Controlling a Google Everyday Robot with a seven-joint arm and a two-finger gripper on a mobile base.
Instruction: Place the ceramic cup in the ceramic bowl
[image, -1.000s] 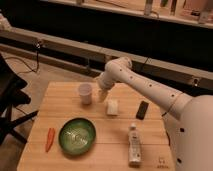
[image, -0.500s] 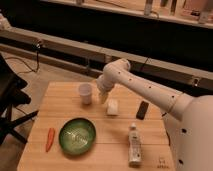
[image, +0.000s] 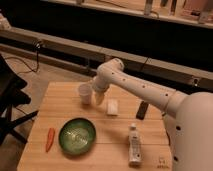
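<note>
Camera view: a small plain white cup (image: 85, 93), with no handle, is seen standing upright near the back of the wooden worktop (image: 59, 106). The round green bowl (image: 77, 135), shiny in the middle, is set nearer the front, well apart from the cup. The gripper (image: 99, 95) is held just beside the cup, on its right. Compared with half a second ago, the arm is seen to have moved left, towards the cup. The cup is not gripped. The robot's white body (image: 196, 131) is cut off at the right edge.
</note>
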